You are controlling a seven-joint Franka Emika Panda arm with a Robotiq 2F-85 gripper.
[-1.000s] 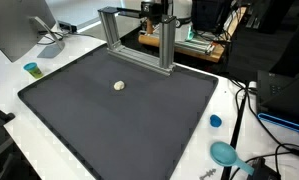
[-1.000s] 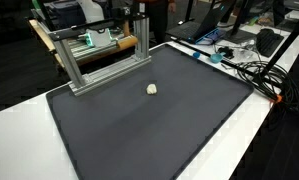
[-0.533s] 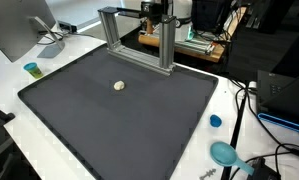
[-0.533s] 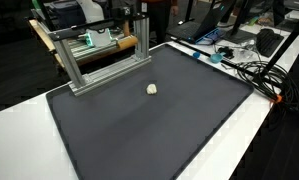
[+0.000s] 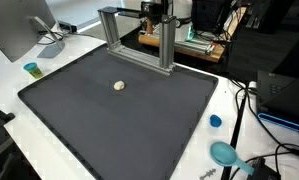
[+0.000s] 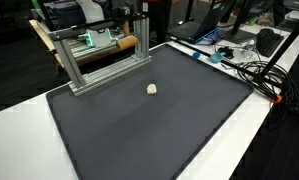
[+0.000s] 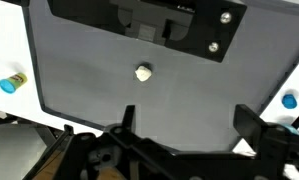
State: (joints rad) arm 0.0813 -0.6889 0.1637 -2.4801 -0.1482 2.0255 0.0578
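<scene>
Cream-white lump (image 7: 143, 72), small, roundish, is seen on the grey mat (image 7: 79, 95), well ahead of the wide-spread, empty pincer (image 7: 187, 113), off its midline.

Matte black plate (image 7: 161, 30) with two silver screws (image 7: 226, 16)

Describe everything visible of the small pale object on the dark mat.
The small pale object is a roundish, off-white lump, too small to tell its material. It lies alone on the dark grey mat, toward the side where the metal frame stands, yet clear of it. Only the mat touches it. In the wrist view the gripper is open, apart from it.
</scene>
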